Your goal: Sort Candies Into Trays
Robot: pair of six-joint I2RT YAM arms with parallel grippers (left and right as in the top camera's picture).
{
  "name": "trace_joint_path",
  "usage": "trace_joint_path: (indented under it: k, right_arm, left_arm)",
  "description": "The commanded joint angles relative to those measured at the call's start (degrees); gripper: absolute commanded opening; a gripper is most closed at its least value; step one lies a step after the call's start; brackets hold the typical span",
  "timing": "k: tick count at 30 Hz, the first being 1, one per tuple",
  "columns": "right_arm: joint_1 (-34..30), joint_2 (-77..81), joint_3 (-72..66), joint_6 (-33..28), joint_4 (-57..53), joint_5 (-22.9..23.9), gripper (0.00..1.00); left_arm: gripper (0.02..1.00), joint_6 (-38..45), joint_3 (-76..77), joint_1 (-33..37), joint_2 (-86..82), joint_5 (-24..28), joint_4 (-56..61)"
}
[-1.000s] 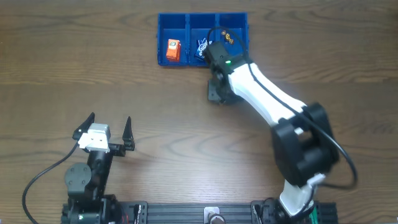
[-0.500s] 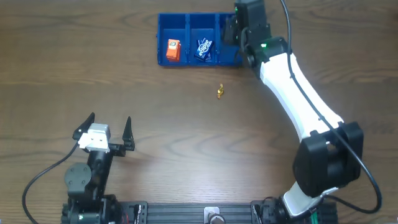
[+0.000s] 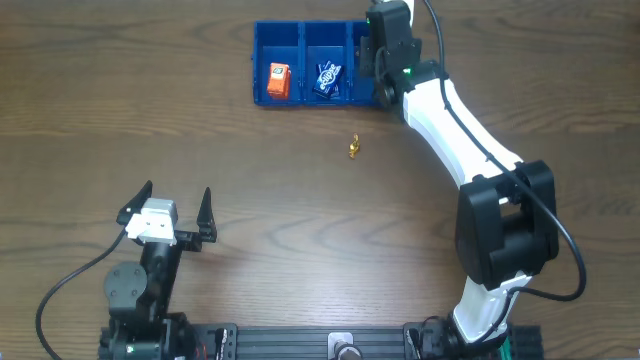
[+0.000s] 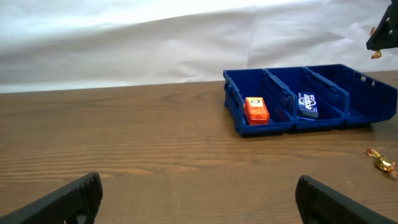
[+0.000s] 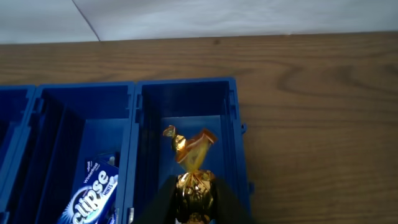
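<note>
Pinching gold candy [image 5: 189,149] in right pincer [image 5: 196,214], hovering over tray's [image 5: 183,83] end compartment; next, likely spreading pincer, dropping it in.

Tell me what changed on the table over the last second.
The right claw rose from the table in front of the blue tray and swung to above its right compartment, shut on a gold candy. A second gold candy lies uncovered where the claw had been. The orange candy, the blue candy and the open left claw stayed put.
</note>
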Motion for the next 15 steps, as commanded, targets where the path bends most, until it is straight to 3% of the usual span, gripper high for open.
trace_joint_path:
  k: [1,3,8,15]
  right_arm:
    - [-0.04,0.90,0.59,-0.35,-1.22,1.07,0.728]
    - [0.24,0.90,0.59,-0.35,-1.88,1.03,0.862]
    - [0.83,0.90,0.59,-0.35,-2.93,1.05,0.982]
    - [3.50,0.44,0.59,2.49,-14.88,-1.46,1.000]
  left_arm:
    - [0.998,0.83,-1.14,0.15,-0.33,0.76,-1.90]
    - [0.998,0.83,-1.14,0.15,-0.33,0.76,-1.90]
    - [0.998,0.83,-1.14,0.15,-0.33,0.76,-1.90]
    - [0.998,0.83,-1.14,0.15,-0.33,0.76,-1.90]
